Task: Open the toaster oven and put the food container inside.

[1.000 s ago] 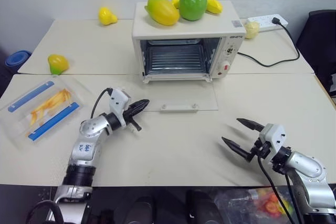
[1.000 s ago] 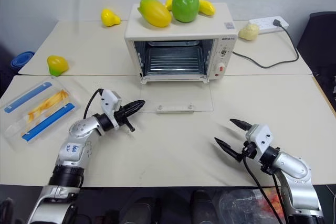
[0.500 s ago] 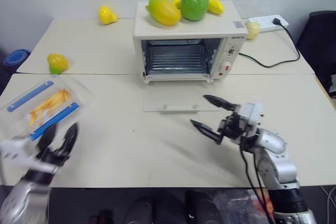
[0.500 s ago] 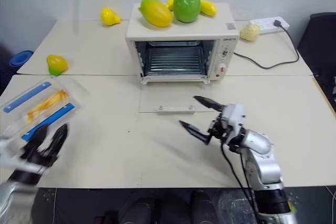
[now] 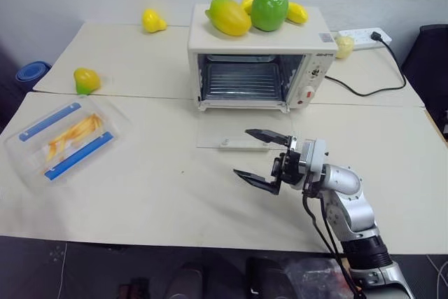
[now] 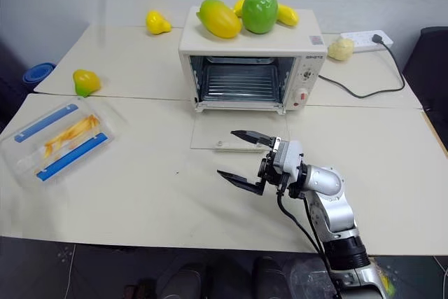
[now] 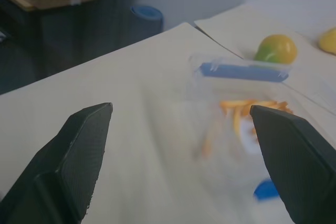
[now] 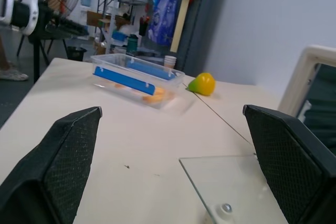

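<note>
The toaster oven [image 5: 255, 61] stands at the back middle of the table, its glass door [image 5: 234, 132] folded down flat and the wire rack showing inside. The food container [image 5: 66, 138], clear with two blue strips and orange food strips, lies at the left. My right gripper [image 5: 241, 152] is open, pointing left, just in front of the door's handle with nothing between its fingers. In the left wrist view my left gripper [image 7: 179, 108] is open and empty, facing the food container [image 7: 241, 119] a short way off. The right wrist view shows the container [image 8: 137, 77] across the table.
A yellow mango [image 5: 227, 15], a green apple [image 5: 269, 8] and more yellow fruit lie on the oven's top. A yellow pear [image 5: 152, 20] and a yellow-green fruit [image 5: 86, 80] sit at the left. A power strip [image 5: 360, 35] with its cable lies at the back right.
My left arm swung away from the oven door to the far left, out of the head views, and its gripper opened. My right gripper moved left, up to the door's front.
</note>
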### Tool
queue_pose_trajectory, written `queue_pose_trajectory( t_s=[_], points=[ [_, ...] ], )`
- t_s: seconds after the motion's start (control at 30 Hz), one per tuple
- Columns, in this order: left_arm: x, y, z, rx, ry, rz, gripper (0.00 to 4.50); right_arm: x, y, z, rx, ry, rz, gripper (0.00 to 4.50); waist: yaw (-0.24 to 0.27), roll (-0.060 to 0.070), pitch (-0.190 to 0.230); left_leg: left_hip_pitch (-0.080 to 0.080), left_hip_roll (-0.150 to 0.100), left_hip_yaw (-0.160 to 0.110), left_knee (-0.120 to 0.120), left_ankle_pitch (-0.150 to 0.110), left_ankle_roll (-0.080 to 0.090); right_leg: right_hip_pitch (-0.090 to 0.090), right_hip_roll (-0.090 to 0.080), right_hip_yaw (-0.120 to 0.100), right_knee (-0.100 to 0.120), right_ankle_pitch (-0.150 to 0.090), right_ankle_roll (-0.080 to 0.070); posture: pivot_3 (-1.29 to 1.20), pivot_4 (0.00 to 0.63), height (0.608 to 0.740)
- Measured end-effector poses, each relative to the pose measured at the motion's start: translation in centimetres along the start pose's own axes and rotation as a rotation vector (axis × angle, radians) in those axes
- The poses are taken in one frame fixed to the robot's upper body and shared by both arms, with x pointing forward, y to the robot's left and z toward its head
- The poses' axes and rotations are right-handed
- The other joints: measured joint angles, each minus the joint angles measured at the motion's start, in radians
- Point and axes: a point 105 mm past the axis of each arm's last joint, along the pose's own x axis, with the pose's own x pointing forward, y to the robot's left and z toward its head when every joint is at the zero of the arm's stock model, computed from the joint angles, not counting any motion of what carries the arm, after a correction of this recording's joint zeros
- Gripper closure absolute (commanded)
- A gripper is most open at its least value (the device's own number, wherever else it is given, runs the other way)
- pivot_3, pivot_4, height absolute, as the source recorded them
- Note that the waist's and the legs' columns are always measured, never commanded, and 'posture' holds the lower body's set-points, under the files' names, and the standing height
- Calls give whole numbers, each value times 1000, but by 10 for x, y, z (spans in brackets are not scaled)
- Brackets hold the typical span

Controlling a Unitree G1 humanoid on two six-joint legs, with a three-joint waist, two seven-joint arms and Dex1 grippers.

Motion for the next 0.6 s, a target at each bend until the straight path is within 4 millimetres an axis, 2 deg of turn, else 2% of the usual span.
queue_pose_trajectory(
  t_s=[0.07,0.13,0.33,0.43,0.5,0.6],
  points=[
    [15,-2,7,-5,32,14,52,0,-1,-1,-5,4,-6,0,-14,1,0,1,0,1,-2,0,0,-1,0,1,2,0,0,0,150,740],
    [30,-2,5,-2,116,44,52,0,-3,-4,-3,9,-19,0,-22,1,0,1,1,0,-3,0,-1,-2,3,2,4,-1,-1,0,150,740],
    [43,4,-35,7,468,118,52,-2,-11,-2,-31,9,-76,0,-45,0,1,2,1,2,-4,0,-2,-4,4,5,5,-1,-1,0,150,740],
    [50,7,-33,53,510,121,659,-2,-17,-1,-49,13,-98,0,-42,0,1,2,1,2,-4,0,-2,-4,4,5,4,-1,-1,0,150,740],
    [53,8,-27,87,516,114,1270,-4,-20,-2,-54,15,-110,0,-40,0,1,2,1,2,-4,0,-3,-4,3,5,3,-1,-2,0,150,740],
    [57,2,-30,101,539,66,2204,-6,-21,-5,-53,34,-115,0,-40,1,1,2,1,2,-4,0,-2,-4,2,6,4,-1,-2,0,150,740]
  ],
)
